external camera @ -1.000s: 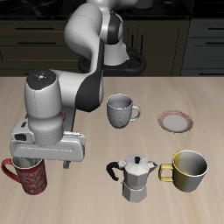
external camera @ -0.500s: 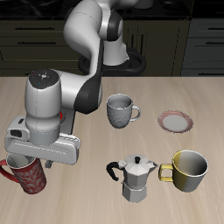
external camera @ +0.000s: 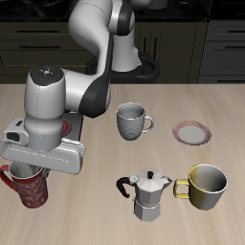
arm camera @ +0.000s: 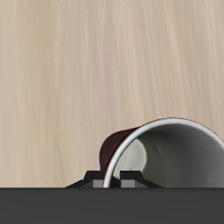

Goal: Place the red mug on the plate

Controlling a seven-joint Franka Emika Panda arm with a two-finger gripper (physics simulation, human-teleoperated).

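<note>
Pale wooden table [external camera: 191, 105], dark cabinets behind. Gripper [external camera: 33, 170] directly over red mug [external camera: 31, 189] at seven o'clock, fingers straddling rim for lifting; closure unclear. Plate [external camera: 192, 132] waiting at three o'clock, well apart.

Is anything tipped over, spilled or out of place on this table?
Nothing stands out. The dark-red patterned mug, grey-white mug, yellow mug and silver moka pot all stand upright, and the small red-rimmed plate lies flat. No spills show.

Dark-red, pale-mottled red mug [external camera: 32, 189]; reddish-rimmed white plate [external camera: 191, 133].
</note>
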